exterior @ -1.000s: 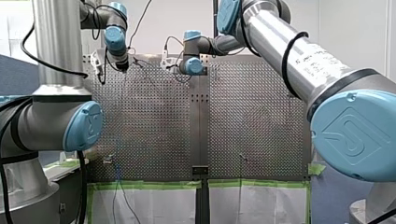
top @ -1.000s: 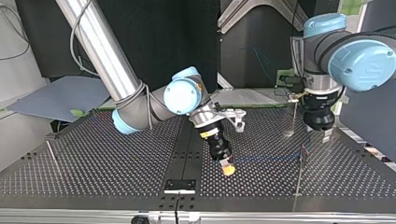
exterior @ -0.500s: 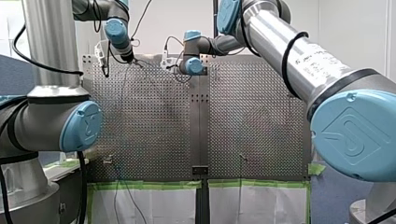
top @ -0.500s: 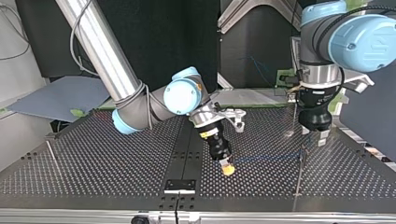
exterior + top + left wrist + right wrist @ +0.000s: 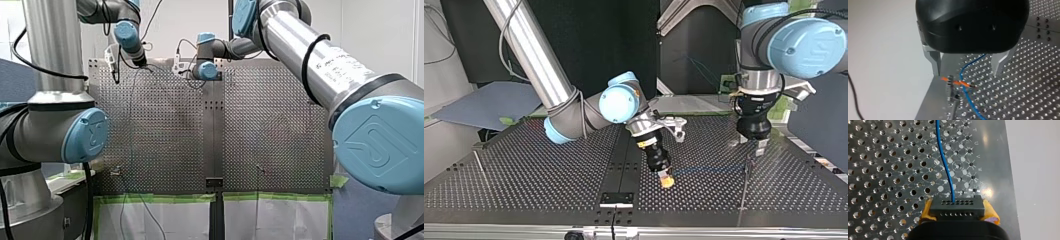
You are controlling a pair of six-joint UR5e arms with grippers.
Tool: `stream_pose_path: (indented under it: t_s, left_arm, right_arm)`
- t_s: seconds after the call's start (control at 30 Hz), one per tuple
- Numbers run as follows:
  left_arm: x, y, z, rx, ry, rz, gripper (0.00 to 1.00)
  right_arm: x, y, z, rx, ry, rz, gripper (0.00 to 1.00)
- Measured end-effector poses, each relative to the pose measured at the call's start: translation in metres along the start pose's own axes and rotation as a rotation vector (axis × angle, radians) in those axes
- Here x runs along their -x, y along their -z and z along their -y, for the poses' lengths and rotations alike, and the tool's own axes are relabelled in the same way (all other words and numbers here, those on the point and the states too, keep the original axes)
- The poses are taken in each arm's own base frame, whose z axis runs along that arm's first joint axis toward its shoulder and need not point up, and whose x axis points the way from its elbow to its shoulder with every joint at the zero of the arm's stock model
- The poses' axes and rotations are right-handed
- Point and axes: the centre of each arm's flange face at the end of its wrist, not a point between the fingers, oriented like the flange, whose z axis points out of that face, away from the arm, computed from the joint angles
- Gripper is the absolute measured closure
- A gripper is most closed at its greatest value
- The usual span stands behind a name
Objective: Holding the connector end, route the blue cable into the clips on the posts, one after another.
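My left claw (image 5: 966, 73), metal fingers (image 5: 935, 61) spread and empty, has just moved over to the thin metal post (image 5: 951, 92) whose orange clip (image 5: 958, 82) the thin blue cable (image 5: 968, 96) crosses, while my right claw (image 5: 958, 213) keeps the black connector block (image 5: 957, 207) clamped; that clip is not done yet.

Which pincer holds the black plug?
My right arm's pincer with yellow pads: it grips the black rectangular plug on the blue cable. My left arm's metal-fingered pincer is open and empty.
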Motion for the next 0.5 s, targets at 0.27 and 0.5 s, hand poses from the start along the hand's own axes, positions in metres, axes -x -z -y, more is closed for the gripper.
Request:
stream_pose_path:
  t_s: [0.27,0.5]
  left_arm:
    - [-0.0055,-0.0016,0.0024,0.003,-0.006,-0.013,0.00]
    - [-0.0056,-0.0017,0.0030,0.003,-0.005,-0.010,0.00]
  right_arm:
    - [0.0002,-0.0001,-0.0020,0.003,0.001,0.001,1.00]
    - [0.0002,-0.0007,-0.0052,0.007,0.003,0.001,1.00]
